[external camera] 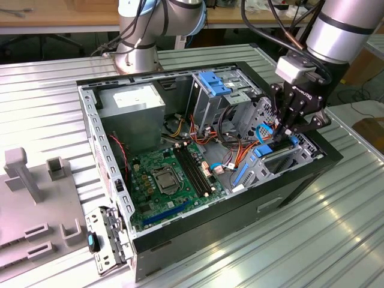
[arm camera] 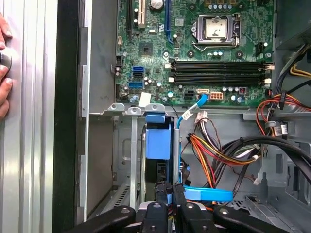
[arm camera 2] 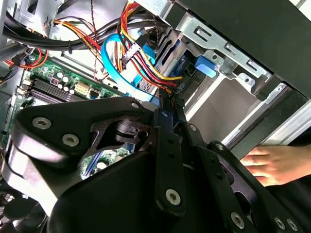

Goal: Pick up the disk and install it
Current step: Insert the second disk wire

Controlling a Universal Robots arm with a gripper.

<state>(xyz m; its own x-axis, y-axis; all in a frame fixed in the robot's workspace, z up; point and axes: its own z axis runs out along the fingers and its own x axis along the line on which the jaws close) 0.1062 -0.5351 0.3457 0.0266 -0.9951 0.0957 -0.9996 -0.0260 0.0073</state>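
One black gripper point(external camera: 284, 133), fingers narrowed on one disk point(arm camera: 159, 143) seated upright in the grey drive cage point(external camera: 287, 157).
Blue plastic carrier, one ridged metal table point(external camera: 300, 240), one green motherboard point(external camera: 168, 183), one hand point(arm camera 2: 272, 164) alongside the case.

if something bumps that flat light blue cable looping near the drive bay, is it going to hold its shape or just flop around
Probably floppy but springy: the flat blue cable holds a smooth loop on its own in the second wrist view, so it would likely bend aside and spring back. It looks light and thin. Its ends vanish among the other wires, so a hard tug might strain a connector.
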